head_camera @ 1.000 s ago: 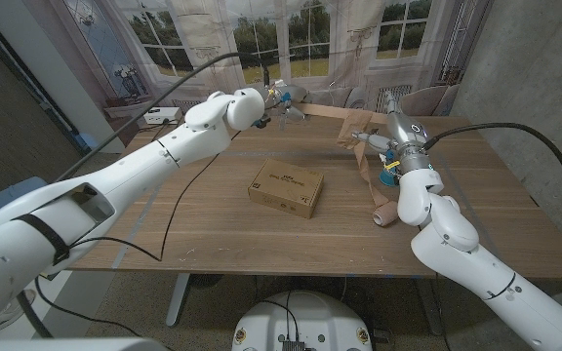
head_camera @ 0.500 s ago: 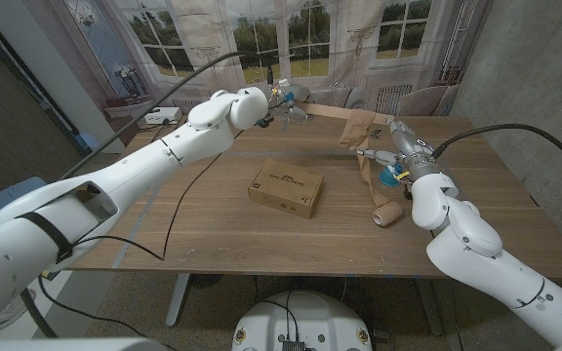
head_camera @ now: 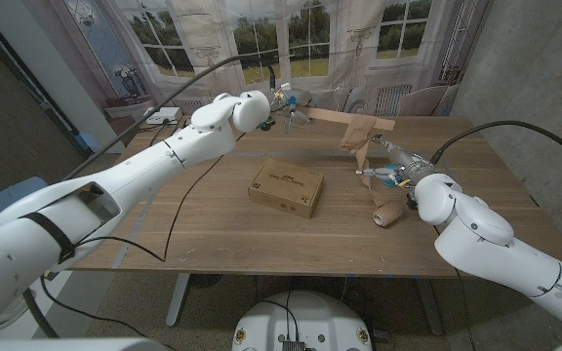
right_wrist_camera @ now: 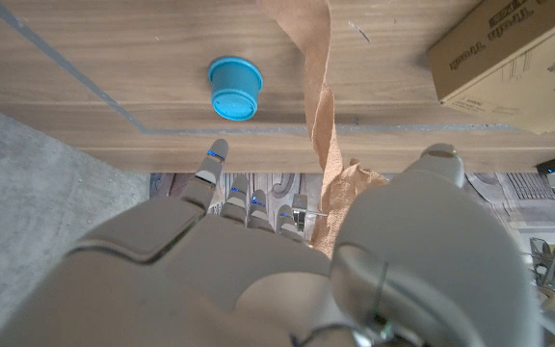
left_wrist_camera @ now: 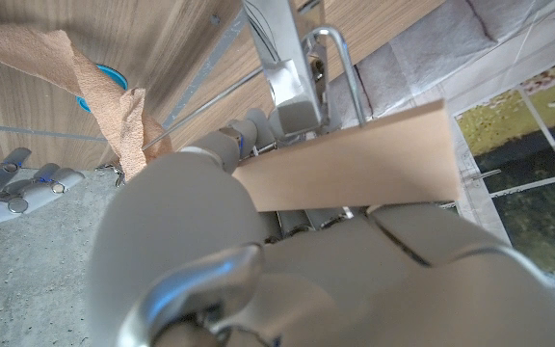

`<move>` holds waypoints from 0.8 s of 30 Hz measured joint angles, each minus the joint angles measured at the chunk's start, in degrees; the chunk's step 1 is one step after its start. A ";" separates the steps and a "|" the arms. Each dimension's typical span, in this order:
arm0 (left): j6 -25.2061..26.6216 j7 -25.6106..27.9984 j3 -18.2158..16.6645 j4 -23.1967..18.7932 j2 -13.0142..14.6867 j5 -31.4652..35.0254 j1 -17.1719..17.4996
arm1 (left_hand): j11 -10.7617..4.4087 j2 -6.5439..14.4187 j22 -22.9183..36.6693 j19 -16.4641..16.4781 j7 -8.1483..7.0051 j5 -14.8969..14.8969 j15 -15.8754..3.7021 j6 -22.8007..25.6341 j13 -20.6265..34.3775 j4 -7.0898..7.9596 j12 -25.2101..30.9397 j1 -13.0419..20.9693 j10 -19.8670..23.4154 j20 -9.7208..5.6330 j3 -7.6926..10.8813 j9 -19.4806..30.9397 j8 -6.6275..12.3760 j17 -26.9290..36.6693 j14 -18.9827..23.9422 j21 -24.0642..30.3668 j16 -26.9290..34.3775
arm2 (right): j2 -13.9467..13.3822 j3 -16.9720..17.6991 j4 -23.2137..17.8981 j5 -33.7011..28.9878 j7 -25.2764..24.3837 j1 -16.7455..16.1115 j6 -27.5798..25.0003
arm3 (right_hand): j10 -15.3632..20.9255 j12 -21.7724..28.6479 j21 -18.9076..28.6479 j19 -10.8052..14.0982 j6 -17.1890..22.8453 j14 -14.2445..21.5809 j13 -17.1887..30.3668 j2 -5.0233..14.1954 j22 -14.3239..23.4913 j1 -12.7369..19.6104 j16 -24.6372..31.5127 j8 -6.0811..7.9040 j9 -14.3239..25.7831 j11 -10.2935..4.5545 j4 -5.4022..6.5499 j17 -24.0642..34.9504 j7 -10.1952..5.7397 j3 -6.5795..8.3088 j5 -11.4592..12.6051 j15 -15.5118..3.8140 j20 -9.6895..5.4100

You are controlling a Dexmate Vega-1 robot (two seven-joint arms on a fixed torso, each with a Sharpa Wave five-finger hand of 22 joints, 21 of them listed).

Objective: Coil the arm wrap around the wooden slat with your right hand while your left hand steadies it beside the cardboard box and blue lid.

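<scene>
**Slat held aloft, wrap draped over its far end**

We see our left hand (head_camera: pixel 279 100) raised over the far side of the table (head_camera: pixel 193 219), clenched on one end of the slat (head_camera: pixel 344 118); in the left wrist view the fingers (left_wrist_camera: pixel 249 130) curl over the flat board (left_wrist_camera: pixel 355 164), so the grasp is plain. From that hand the slat runs level toward our right side, and the wrap (head_camera: pixel 361 132) is bunched over its other end, well away from the left palm.

A tan strip of the wrap hangs from the bunch to the table, ending in a small roll (head_camera: pixel 385 214) that lies just beside our right forearm. Our right hand (head_camera: pixel 390 164) sits close under the bunch, next to the hanging strip; its fingers (right_wrist_camera: pixel 234 193) reach out fairly straight in the right wrist view, with the strip (right_wrist_camera: pixel 318 87) passing just beside them. They do not pinch it.

The lid (right_wrist_camera: pixel 234 87) lies on the table just beyond the right fingertips. The box (head_camera: pixel 286 187) rests between both hands, nearer us
</scene>
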 measured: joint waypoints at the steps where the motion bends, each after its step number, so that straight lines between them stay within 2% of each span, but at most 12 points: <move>1: -0.10 0.00 0.00 0.00 0.00 -0.05 0.00 | 0.00 0.00 0.00 0.00 -0.10 0.00 0.00 0.10 0.00 0.00 0.00 0.00 0.00 0.00 0.00 0.00 -0.01 0.00 0.00 0.00 0.00 | -0.29 -0.42 -0.25 0.00 0.00 0.44 0.00 | 0.00 0.00 -0.14 0.00 0.04 0.02 0.00 0.00 0.00 0.00 0.00 0.00 0.00 0.39 0.15 -0.14 0.57 -0.17 0.00 0.01 0.00; 2: -0.30 0.00 0.11 0.42 -0.11 -0.15 0.00 | 0.00 0.00 0.00 0.00 -0.11 0.00 0.00 0.12 0.00 0.00 0.00 0.00 0.00 0.00 0.00 0.01 -0.02 0.00 0.00 0.00 0.00 | -0.69 -1.00 -0.55 1.80 -0.04 1.04 -2.55 | -0.22 0.00 -0.15 0.00 -0.05 0.04 -0.10 -0.02 0.00 -0.01 0.00 0.00 -0.14 0.62 0.32 -0.30 0.85 -0.34 0.00 0.04 0.00; 4: -0.50 0.00 0.14 0.58 -0.16 -0.25 0.00 | 0.00 0.00 0.00 0.00 -0.20 0.00 0.00 0.20 0.00 0.00 0.00 0.00 0.00 0.00 0.00 0.01 -0.06 0.00 0.00 0.00 0.00 | -1.16 -1.58 -0.87 2.49 -0.16 1.72 -3.38 | -0.40 0.00 -0.31 0.00 0.04 0.13 -0.26 -0.22 0.00 -0.23 0.00 -0.21 -0.27 1.40 0.22 -0.47 0.95 -0.58 0.30 0.34 0.00; 5: -0.71 0.03 0.25 1.00 -0.28 -0.33 -0.03 | 0.00 0.00 0.00 0.00 -0.20 0.00 0.00 0.21 0.00 0.00 0.00 0.00 0.00 0.00 0.00 0.01 -0.05 0.00 0.00 0.00 0.00 | -1.53 -1.93 -1.11 4.53 -0.67 2.18 -5.46 | -0.54 -0.28 -0.53 0.00 -0.15 -0.06 -0.26 -0.16 0.00 -0.30 0.00 -0.21 -0.27 1.54 0.38 -0.57 1.14 -0.75 0.46 0.53 0.00; 9: -1.03 0.10 0.36 1.68 -0.45 -0.48 -0.26 | 0.00 0.00 0.00 0.00 -0.20 0.00 0.00 0.21 0.00 0.00 0.00 0.00 0.00 0.00 0.00 0.00 0.16 0.00 0.00 0.00 0.00 | -2.27 -2.30 -1.57 8.07 -1.58 2.86 -8.16 | -1.04 -0.56 -0.75 0.00 -0.27 -0.37 -0.46 -0.13 0.00 -0.61 0.00 -0.43 -0.27 2.04 0.35 -0.85 1.25 -1.07 0.47 0.84 0.00; 20: -2.33 0.64 0.46 3.21 -0.61 -1.03 -0.79 | 0.00 0.00 0.16 0.00 -0.19 0.00 0.00 0.20 0.00 0.00 0.00 0.00 0.00 0.00 0.00 0.02 0.16 0.00 0.00 0.00 0.00 | -4.66 -1.08 -2.84 14.59 -0.82 3.18 -11.14 | -1.13 -0.56 -1.51 0.00 -0.79 -0.37 -0.80 -0.36 -0.01 -0.84 0.00 -0.66 -0.26 2.12 0.55 -1.38 1.33 -1.83 0.95 0.83 0.00; 22: -2.68 0.74 0.47 3.51 -0.62 -1.15 -0.90 | 0.00 0.00 0.12 0.00 -0.19 0.00 0.00 0.19 0.00 0.00 0.00 0.00 0.00 0.00 0.00 0.02 0.16 0.00 0.00 0.00 0.00 | -5.02 -0.85 -3.17 15.15 -0.16 3.00 -11.39 | -1.13 -0.56 -1.63 0.00 -1.02 -0.37 -0.80 -0.36 -0.01 -0.84 0.00 -1.07 -0.26 2.11 0.30 -1.49 1.53 -2.07 1.29 0.83 0.00; 24: -2.83 0.80 0.47 3.75 -0.62 -1.20 -0.97 | 0.00 0.00 0.03 0.00 -0.19 0.00 0.00 0.19 0.00 0.00 0.00 0.00 0.00 0.00 0.00 0.03 0.16 0.00 0.00 0.00 0.00 | -5.19 -0.68 -3.42 15.21 0.80 2.79 -11.58 | -1.14 -0.56 -1.63 0.00 -1.63 -0.50 -0.80 -0.39 -0.01 -0.80 0.00 -1.07 -0.26 2.12 0.30 -1.65 1.13 -2.07 1.33 0.94 0.00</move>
